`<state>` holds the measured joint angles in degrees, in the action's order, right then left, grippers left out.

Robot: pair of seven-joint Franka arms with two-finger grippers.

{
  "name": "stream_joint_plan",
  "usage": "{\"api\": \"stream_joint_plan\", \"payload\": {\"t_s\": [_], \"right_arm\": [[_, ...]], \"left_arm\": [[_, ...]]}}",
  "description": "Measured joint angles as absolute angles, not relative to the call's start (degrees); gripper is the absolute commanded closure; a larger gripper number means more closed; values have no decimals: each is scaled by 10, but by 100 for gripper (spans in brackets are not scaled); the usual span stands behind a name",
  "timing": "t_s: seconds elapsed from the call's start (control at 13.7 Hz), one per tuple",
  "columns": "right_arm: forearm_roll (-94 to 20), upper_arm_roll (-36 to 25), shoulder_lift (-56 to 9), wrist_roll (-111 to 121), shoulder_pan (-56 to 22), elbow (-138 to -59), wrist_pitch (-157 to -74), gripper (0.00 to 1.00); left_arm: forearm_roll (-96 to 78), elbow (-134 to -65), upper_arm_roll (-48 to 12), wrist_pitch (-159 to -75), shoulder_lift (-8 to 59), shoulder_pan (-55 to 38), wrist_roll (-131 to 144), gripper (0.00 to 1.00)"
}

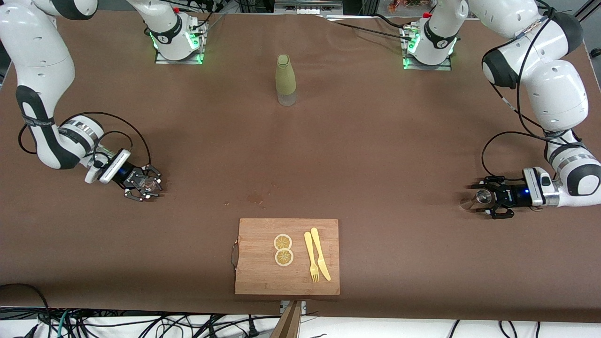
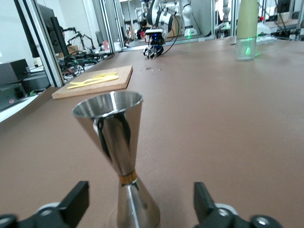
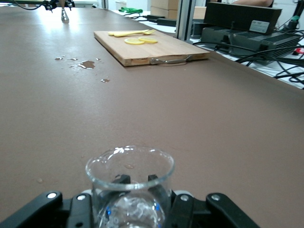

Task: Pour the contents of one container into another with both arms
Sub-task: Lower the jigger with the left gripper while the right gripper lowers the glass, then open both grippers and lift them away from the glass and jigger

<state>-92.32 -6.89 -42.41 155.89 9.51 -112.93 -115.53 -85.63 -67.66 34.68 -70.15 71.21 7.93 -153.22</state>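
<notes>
Bamboo cutting board (image 1: 287, 256) with lemon slices (image 1: 283, 249) lies nearest, left gripper (image 1: 488, 203) wide around upright shiny steel hourglass jigger (image 2: 116, 156), right gripper (image 1: 143, 187) around small clear glass cup (image 3: 129, 186), both at table level.

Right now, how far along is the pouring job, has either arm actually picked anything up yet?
The pouring looks done. The left gripper is open around the steel jigger, which stands upright on the table. The right gripper sits around the glass cup, also on the table; its grip is unclear. Left to do: let go of anything still held and back both grippers away.
</notes>
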Motion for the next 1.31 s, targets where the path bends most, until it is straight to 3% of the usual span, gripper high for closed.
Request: {"api": "stream_joint_plan", "payload": {"t_s": [0.07, 0.15, 0.8, 1.31], "right_arm": [[-927, -69, -424, 1559, 95, -1130, -1155, 38], [-929, -69, -424, 1559, 95, -1130, -1155, 0], [-934, -111, -421, 1564, 98, -1127, -1159, 0], [-830, -164, -408, 1511, 101, -1100, -1178, 0]], "left_arm": [[-856, -674, 348, -714, 709, 79, -1532, 0], [-856, -672, 348, -728, 704, 79, -1532, 0], [-740, -648, 324, -823, 609, 61, -1459, 0], [-434, -641, 284, -916, 398, -13, -1186, 0]]}}
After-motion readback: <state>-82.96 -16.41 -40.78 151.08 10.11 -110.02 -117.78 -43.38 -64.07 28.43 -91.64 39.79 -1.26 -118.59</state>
